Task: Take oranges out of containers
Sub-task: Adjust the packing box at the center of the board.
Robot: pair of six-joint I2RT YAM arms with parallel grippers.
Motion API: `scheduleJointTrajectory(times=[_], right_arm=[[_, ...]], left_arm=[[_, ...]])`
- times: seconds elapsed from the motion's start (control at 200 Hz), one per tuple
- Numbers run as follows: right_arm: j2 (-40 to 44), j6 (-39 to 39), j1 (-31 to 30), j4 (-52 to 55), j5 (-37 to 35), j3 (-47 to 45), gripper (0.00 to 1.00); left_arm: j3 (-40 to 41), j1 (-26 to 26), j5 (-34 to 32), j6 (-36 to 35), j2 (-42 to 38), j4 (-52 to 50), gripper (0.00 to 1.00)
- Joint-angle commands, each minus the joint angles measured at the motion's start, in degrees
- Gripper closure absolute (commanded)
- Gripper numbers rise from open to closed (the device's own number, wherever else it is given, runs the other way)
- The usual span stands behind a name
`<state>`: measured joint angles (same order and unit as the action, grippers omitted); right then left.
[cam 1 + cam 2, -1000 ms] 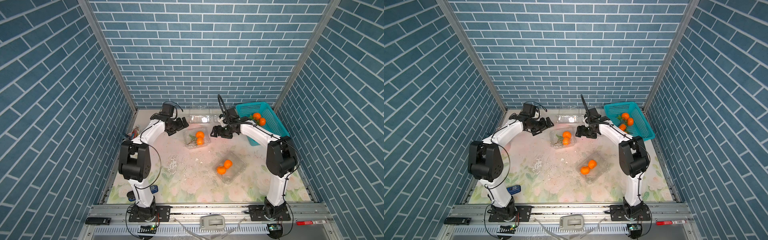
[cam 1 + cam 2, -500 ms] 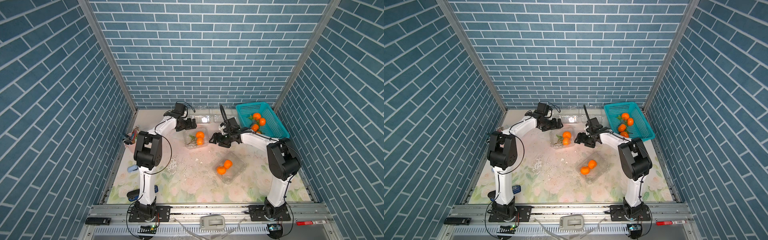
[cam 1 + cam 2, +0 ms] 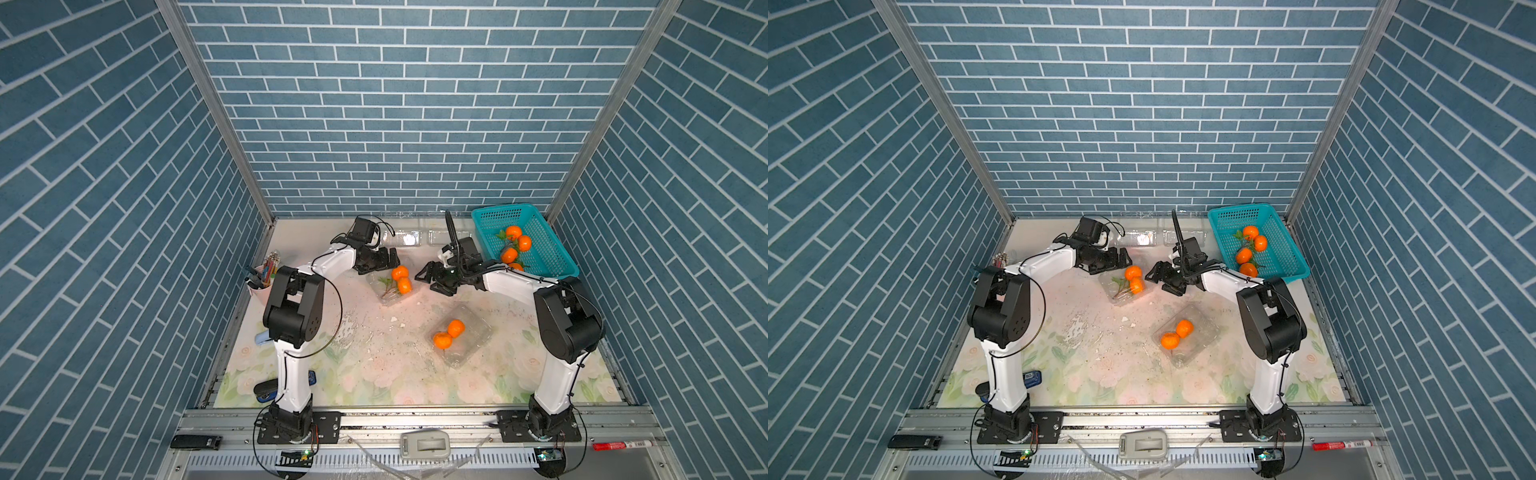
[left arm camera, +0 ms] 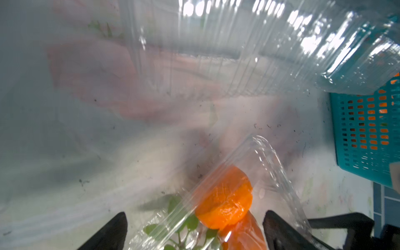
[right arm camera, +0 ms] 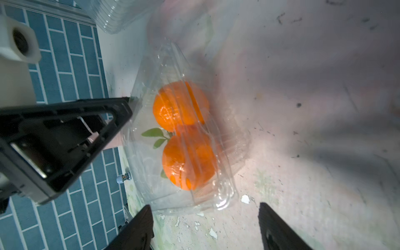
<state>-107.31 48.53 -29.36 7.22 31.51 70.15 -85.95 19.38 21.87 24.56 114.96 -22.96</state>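
Our left claw [image 3: 386, 266] and right claw [image 3: 428, 282] both gape, holding nothing. Between them on the counter [image 3: 353, 357] lies the box [image 3: 385, 296] with two oranges [image 3: 402, 279], its long axis crossing their line. We judge the left nearer.

Left arm [image 3: 293, 374], right arm [image 3: 552, 374]: glossy white tubular links. Joint housings [image 3: 296, 309] black, bulky, rounded, small screw holes on face. Thin black cables [image 3: 341, 309] loop alongside links. Base plates [image 3: 297, 428] black, flat, silver screws. Thick black cable [image 3: 450, 230] at right wrist.
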Motion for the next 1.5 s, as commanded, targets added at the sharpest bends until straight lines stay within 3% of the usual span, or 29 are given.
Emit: scheduleJointTrajectory(times=[0.0, 0.17, 0.375, 0.575, 0.825, 1.285, 1.495], right_arm=[[-1.5, 2.3, 0.0, -0.8, 1.2, 3.8, 0.23], [-4.3, -0.4, 1.4, 4.1, 1.0, 8.9, 0.23], [1.4, -3.1, 2.6, 7.5, -1.7, 5.3, 0.21], [4.0, 7.4, -2.6, -4.0, -0.9, -1.5, 0.20], [1.5, 23.4, -8.1, -23.4, -3.1, -7.8, 0.20], [-0.5, 27.1, -9.2, -29.9, -3.3, -7.5, 0.21], [0.5, 26.1, -9.0, -26.9, -3.4, -7.2, 0.22]], left_arm=[[3.5, 0.0, 3.1, 5.1, -4.1, 4.9, 0.01], [8.1, 0.0, 4.5, 9.3, -8.1, 7.5, 0.01], [9.3, -1.9, 1.0, 9.2, -11.9, 1.0, 0.01], [8.4, -3.6, 1.2, 8.8, -9.2, -0.4, 0.01], [11.7, -3.6, 6.6, 14.5, -7.1, 7.4, 0.01], [16.1, -3.6, 10.2, 20.8, -7.4, 15.1, 0.01], [16.4, -3.6, 9.8, 20.8, -7.5, 15.0, 0.01]])
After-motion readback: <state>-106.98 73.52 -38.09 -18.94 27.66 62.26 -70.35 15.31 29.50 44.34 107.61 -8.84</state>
